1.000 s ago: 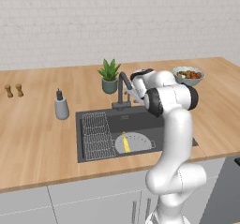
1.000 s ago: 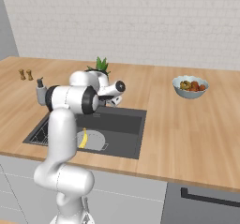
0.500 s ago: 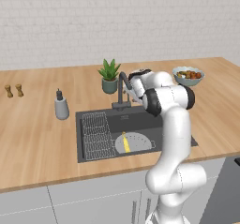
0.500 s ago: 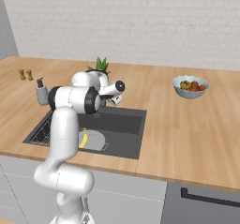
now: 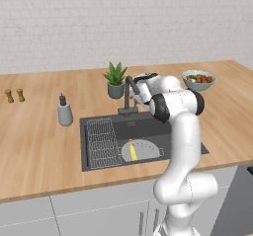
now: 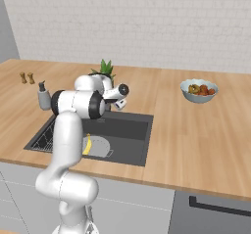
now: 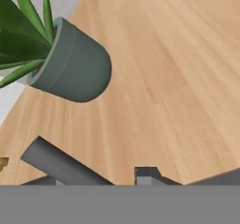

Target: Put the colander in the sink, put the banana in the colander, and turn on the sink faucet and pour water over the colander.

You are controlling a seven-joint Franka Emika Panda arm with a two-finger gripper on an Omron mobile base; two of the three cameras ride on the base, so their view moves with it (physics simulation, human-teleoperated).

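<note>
The light-grey colander [image 5: 143, 150] [image 6: 101, 147] lies in the right half of the dark sink [image 5: 148, 126] [image 6: 132, 130], and the yellow banana [image 5: 132, 151] [image 6: 88, 144] rests inside it. Behind the basin rises the dark faucet [image 5: 128, 96], and my gripper [image 5: 140, 93] [image 6: 120, 102] hovers right against the top of its neck. The hand view has a dark grey bar of the faucet [image 7: 61, 164] slanting across the bottom left, with one fingertip [image 7: 147, 175] beside it. How the jaws stand is unclear. No water runs from the spout.
A potted plant [image 5: 115, 80] [image 7: 72, 63] stands just behind the faucet, close to the hand. A soap dispenser [image 5: 64, 112] [image 6: 44, 97] is left of the sink, two small shakers [image 5: 15, 95] at far left, a fruit bowl [image 5: 198, 80] [image 6: 198, 90] at right. A wire rack [image 5: 103, 141] fills the sink's left half.
The hand has stayed beside the faucet's neck. The colander, banana and faucet stand as they did a second ago.
</note>
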